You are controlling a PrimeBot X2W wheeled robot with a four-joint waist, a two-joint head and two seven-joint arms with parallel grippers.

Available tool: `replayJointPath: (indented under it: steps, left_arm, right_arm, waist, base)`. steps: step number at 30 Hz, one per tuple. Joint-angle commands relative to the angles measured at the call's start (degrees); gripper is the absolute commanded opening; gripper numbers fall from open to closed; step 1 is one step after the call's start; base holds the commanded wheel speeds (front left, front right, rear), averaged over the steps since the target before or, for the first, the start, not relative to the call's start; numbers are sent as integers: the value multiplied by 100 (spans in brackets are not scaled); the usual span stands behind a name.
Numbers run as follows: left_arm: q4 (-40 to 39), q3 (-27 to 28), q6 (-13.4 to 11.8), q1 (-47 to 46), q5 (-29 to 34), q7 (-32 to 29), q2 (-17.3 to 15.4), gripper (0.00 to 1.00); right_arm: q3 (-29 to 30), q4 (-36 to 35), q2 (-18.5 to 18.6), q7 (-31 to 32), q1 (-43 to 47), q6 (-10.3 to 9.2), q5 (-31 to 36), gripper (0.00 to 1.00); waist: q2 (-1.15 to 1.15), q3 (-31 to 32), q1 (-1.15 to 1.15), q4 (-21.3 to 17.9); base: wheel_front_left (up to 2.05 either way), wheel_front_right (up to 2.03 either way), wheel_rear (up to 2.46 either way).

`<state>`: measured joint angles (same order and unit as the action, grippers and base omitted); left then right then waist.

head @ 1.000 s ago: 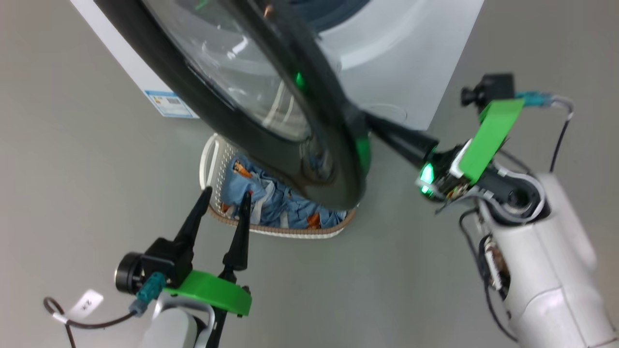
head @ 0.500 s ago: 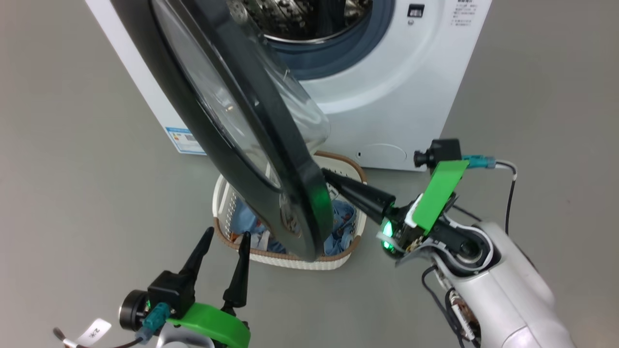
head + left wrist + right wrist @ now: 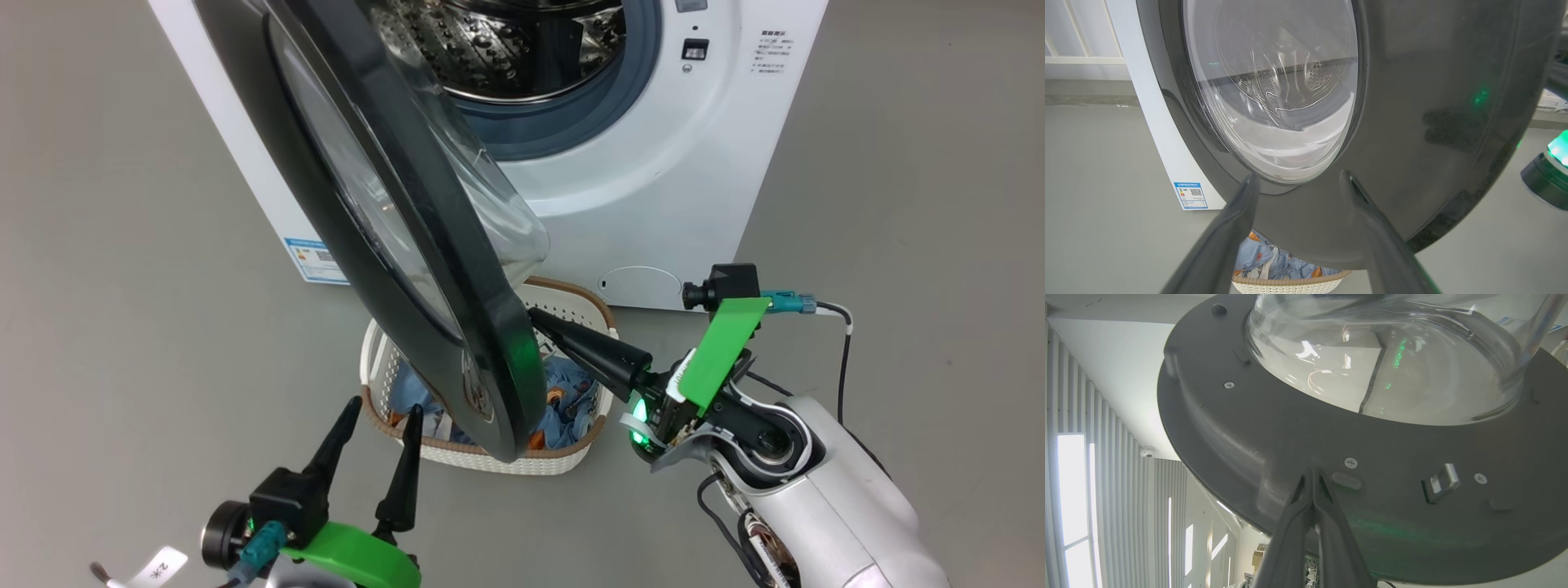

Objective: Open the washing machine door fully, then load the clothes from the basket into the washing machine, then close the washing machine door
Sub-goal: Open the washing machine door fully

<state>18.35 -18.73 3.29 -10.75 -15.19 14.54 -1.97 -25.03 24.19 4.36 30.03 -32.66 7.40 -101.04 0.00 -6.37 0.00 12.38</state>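
The white washing machine (image 3: 653, 204) stands ahead with its steel drum (image 3: 506, 49) exposed. The washing machine door (image 3: 482, 343), black-rimmed with a clear glass bowl, stands swung out, its edge toward me. My right gripper (image 3: 535, 314) is shut with nothing in it, and its tips (image 3: 1312, 469) rest against the door's inner face (image 3: 1274, 428) below the glass. My left gripper (image 3: 384, 408) is open and empty, in front of the door's outer face (image 3: 1453, 102). The basket (image 3: 522, 461) sits on the floor under the door. The door partly hides the light blue clothes (image 3: 571, 392) in it.
Grey floor surrounds the machine. A blue energy label (image 3: 314, 260) is on the machine's lower left front corner and a round flap (image 3: 641, 287) sits low on its front. The door's latch hook (image 3: 1441, 484) sticks out near my right fingers. My right forearm (image 3: 833, 498) reaches in from the lower right.
The head camera has tilted up, bringing the drum and machine front into view. The right gripper stays shut against the door's inner side; the left gripper stays open.
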Motion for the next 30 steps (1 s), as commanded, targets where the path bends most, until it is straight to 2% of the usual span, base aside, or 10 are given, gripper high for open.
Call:
replayJointPath:
  steps: [1,6,12,21,23,24,25,27,29,30]
  left_arm:
    - [-124,205,19,-45,88,46,-90,100]
    - [-116,224,19,-39,80,46,-90,100]
    - [-106,279,16,-37,83,46,-90,100]
    - [-94,332,5,-12,91,46,-90,100]
    - [-90,373,12,2,121,46,-90,100]
    - [-88,389,19,11,141,46,-90,100]
    - [-81,405,26,23,161,46,-90,100]
    - [-66,447,38,48,188,46,-90,100]
    - [-54,478,49,69,206,46,-90,100]
    - [-50,486,55,79,210,46,-90,100]
  right_arm:
    - [-94,-134,-145,-44,70,9,-89,0]
    - [-23,-193,-117,-199,125,9,-163,0]
    - [275,-604,-29,-511,389,9,-247,0]
    - [848,-1463,176,-1042,1305,9,-222,0]
    - [1009,-1755,242,-1207,1738,9,-148,1]
    - [1046,-1842,254,-1251,1872,9,-113,20]
    - [1081,-1919,265,-1302,2001,9,-69,35]
    - [1140,-2048,268,-1408,2236,9,27,41]
    - [1201,-2151,274,-1538,2448,9,158,100]
    - [1246,-2197,270,-1630,2549,9,229,100]
  waist:
    - [0,5,0,-16]
    - [0,31,0,-70]
    - [0,48,0,-163]
    - [0,100,0,-287]
    - [0,134,0,-361]
    - [0,148,0,-395]
    - [0,164,0,-426]
    - [0,191,0,-490]
    - [0,222,0,-545]
    - [0,230,0,-565]
  base:
    - [0,0,0]
    - [0,0,0]
    - [0,0,0]
    - [0,0,0]
    - [0,0,0]
    - [0,0,0]
    - [0,0,0]
    - [0,0,0]
    - [0,0,0]
    - [0,0,0]
